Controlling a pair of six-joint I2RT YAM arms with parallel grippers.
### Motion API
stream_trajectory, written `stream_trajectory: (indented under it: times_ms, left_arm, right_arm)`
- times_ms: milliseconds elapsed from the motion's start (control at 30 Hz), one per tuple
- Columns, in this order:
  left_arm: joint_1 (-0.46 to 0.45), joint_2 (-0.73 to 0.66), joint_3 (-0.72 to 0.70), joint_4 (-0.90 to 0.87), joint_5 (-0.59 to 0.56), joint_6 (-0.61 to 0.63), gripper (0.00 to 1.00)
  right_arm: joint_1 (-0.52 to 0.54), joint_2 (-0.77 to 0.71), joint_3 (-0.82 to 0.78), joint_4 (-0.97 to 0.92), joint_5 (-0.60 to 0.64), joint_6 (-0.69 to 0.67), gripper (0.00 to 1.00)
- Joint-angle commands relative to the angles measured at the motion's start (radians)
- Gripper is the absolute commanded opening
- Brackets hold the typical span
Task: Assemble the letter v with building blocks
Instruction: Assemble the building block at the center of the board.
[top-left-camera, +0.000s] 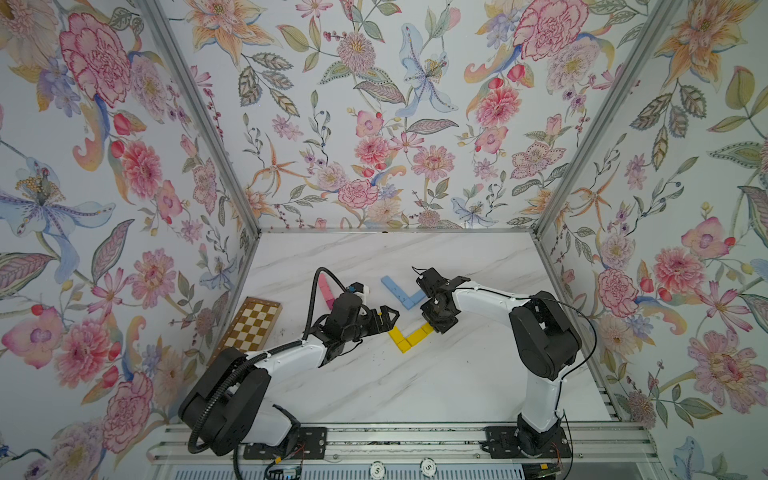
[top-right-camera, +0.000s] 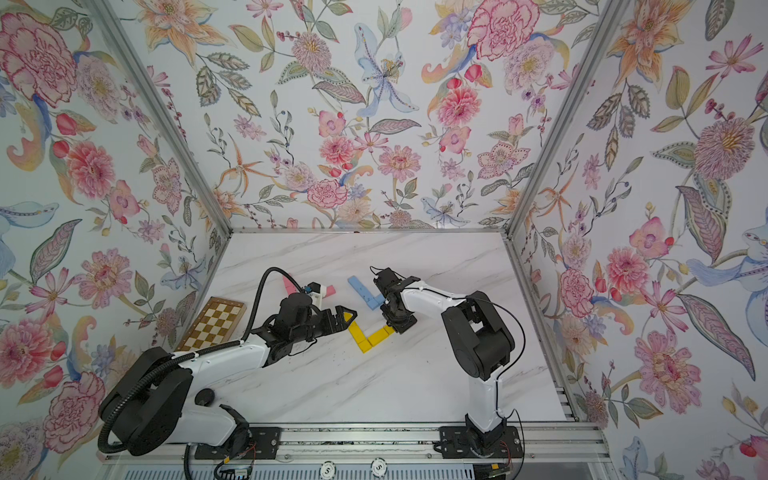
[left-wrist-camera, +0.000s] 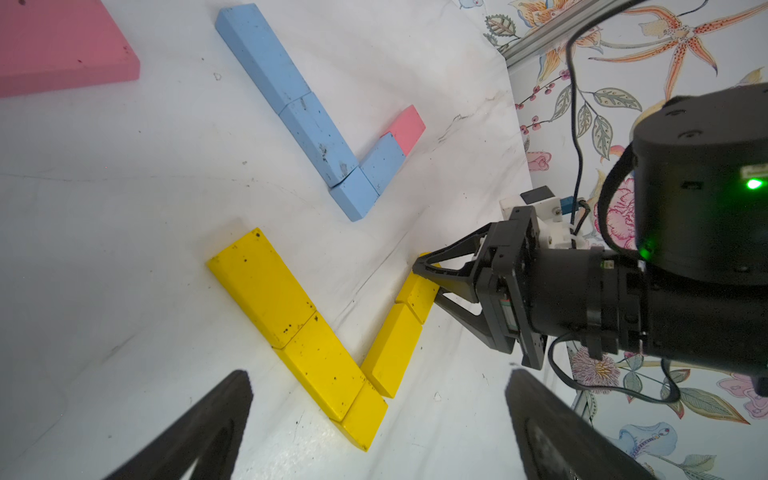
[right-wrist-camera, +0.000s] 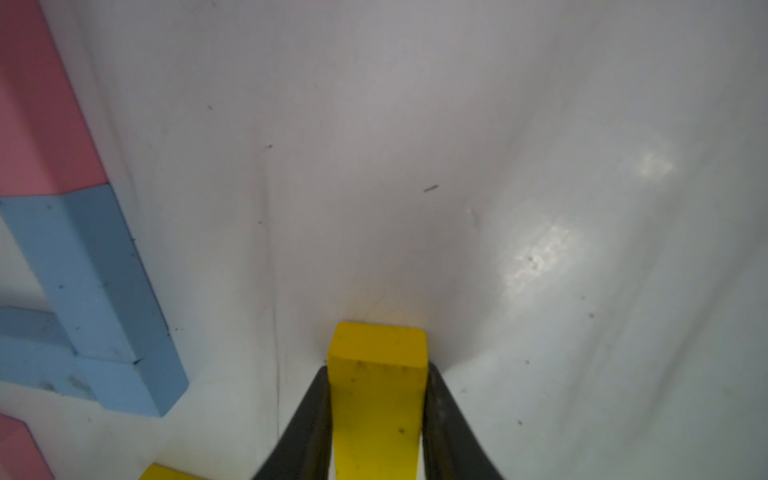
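Yellow building blocks (top-left-camera: 409, 338) (top-right-camera: 370, 338) lie in a V on the white marble table, also in the left wrist view (left-wrist-camera: 320, 361). My right gripper (top-left-camera: 434, 328) (top-right-camera: 395, 328) (right-wrist-camera: 376, 370) is shut on the small yellow block (right-wrist-camera: 378, 399) (left-wrist-camera: 417, 293) at the outer end of the V's right arm, in line with the oblong beside it. My left gripper (top-left-camera: 384, 322) (top-right-camera: 347, 318) (left-wrist-camera: 378, 374) hangs open over the V's left arm, holding nothing. Behind stands a light blue V (top-left-camera: 401, 293) (top-right-camera: 365, 293) (left-wrist-camera: 307, 124) with a pink block (left-wrist-camera: 407, 126) at one tip.
Pink blocks (top-left-camera: 326, 291) (top-right-camera: 288, 284) (left-wrist-camera: 62, 45) lie behind my left arm, partly hidden by it. A brown-and-cream checkered board (top-left-camera: 251, 324) (top-right-camera: 214, 324) sits at the table's left edge. Floral walls close in the table on three sides.
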Motion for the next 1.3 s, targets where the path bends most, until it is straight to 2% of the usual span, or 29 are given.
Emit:
stream_trajectory:
  times_ms: [0, 1267]
  left_arm:
    - [0.013, 0.0, -0.013, 0.018, 0.02, -0.006, 0.99]
    - [0.013, -0.006, -0.026, 0.021, 0.021, -0.007, 0.99]
  right_arm:
    - [0.011, -0.002, -0.032, -0.083, 0.009, 0.016, 0.33]
    - [0.029, 0.017, -0.013, -0.081, -0.021, 0.038, 0.36]
